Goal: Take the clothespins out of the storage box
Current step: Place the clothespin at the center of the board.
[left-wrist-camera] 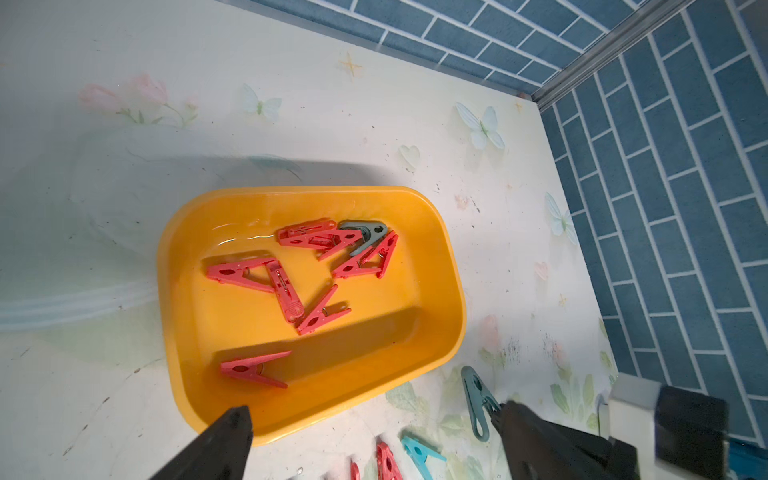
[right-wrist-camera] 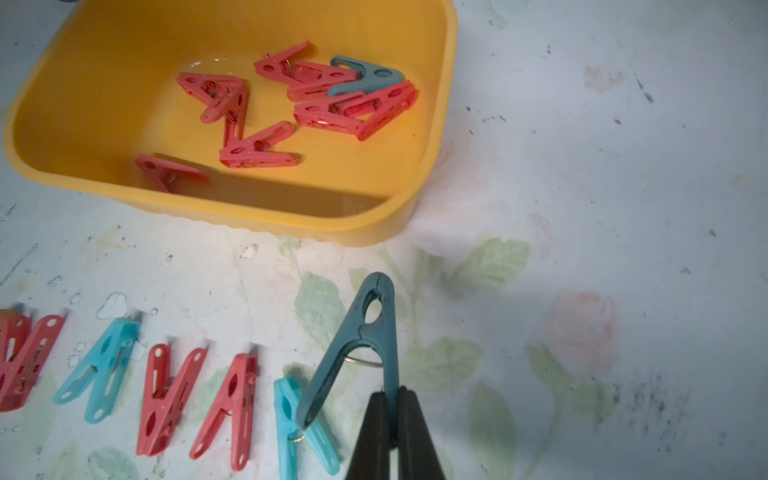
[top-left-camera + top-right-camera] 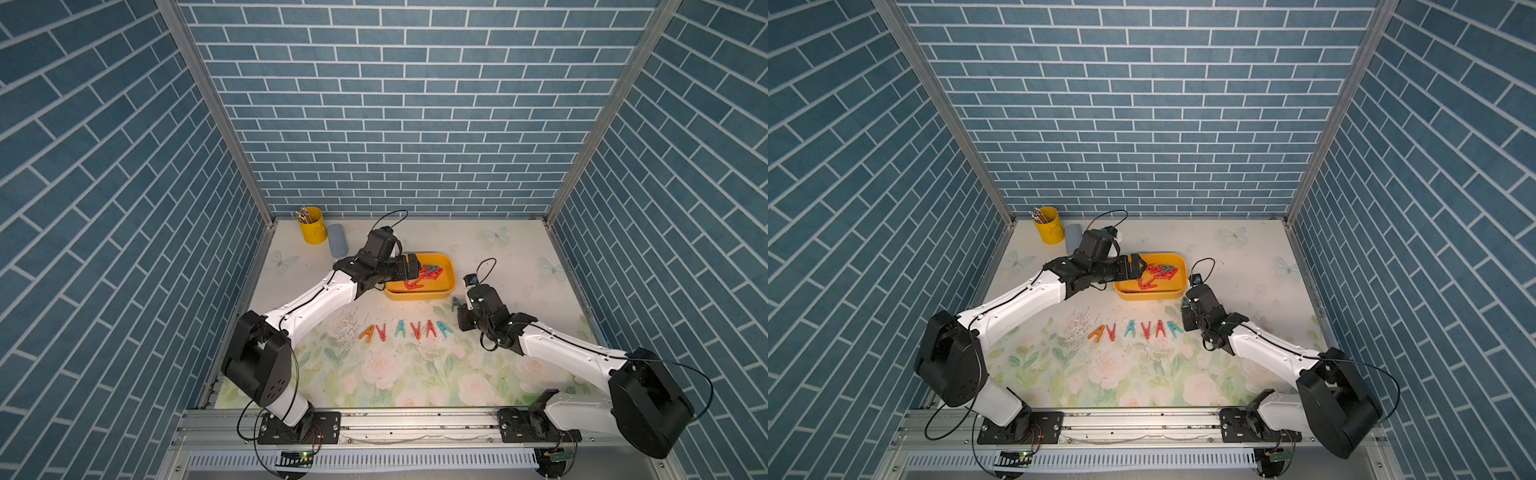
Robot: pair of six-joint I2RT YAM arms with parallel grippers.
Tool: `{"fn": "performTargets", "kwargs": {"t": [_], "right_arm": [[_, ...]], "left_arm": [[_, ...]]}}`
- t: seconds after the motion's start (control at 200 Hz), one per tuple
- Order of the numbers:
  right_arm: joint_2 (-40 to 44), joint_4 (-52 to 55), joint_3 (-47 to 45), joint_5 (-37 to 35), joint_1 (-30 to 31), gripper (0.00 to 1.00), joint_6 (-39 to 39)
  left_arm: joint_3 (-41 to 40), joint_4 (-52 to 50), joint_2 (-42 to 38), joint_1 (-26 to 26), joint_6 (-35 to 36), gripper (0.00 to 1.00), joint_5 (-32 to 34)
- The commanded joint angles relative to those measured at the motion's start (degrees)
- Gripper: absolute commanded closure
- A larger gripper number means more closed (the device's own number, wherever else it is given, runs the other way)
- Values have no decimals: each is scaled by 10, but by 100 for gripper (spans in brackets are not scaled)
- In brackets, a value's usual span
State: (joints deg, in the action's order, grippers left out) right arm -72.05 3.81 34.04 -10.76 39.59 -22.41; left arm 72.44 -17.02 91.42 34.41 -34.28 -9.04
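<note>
The yellow storage box (image 3: 451, 283) (image 3: 1181, 275) lies toward the back of the table, a little right of its middle. Several red clothespins (image 1: 316, 266) (image 2: 291, 104) and one grey-teal one lie inside. My left gripper (image 3: 413, 268) (image 1: 374, 415) hovers open over the box's left end and holds nothing. My right gripper (image 3: 459, 306) (image 2: 390, 395) is shut on one leg of a dark teal clothespin (image 2: 365, 332) (image 1: 473, 399), just in front of the box's right corner. Several more pegs (image 3: 405, 330) (image 3: 1133, 329) lie in a row in front of the box.
A tall yellow pencil cup (image 3: 311, 224) and a grey-blue case (image 3: 337, 245) stand at the back left. The row's right end, a light blue peg (image 2: 299, 428), lies right beside the held one. Blue brick walls close in three sides.
</note>
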Motion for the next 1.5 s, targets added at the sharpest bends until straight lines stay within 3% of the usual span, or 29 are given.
{"fn": "performTargets", "kwargs": {"t": [0.0,0.29,0.565,0.65,0.865,1.16,1.495], "right_arm": [[24,-2,-37,-21,10,100,-43],[25,-32,-107,-37,29,100,-70],[-5,-38,-99,-35,43,100,-69],[-7,-35,-96,-35,47,88,-70],[0,-13,-83,-41,48,84,-69],[28,20,-39,-38,48,71,-39],[6,7,57,-28,44,36,5]], "left_arm": [[18,3,7,9,-6,1,12],[23,-2,11,27,-10,0,21],[18,-7,7,35,-12,0,29],[17,-9,7,36,-12,1,31],[17,-18,10,37,-10,0,44],[23,-29,36,37,-13,0,62],[80,-78,103,36,-25,9,103]]}}
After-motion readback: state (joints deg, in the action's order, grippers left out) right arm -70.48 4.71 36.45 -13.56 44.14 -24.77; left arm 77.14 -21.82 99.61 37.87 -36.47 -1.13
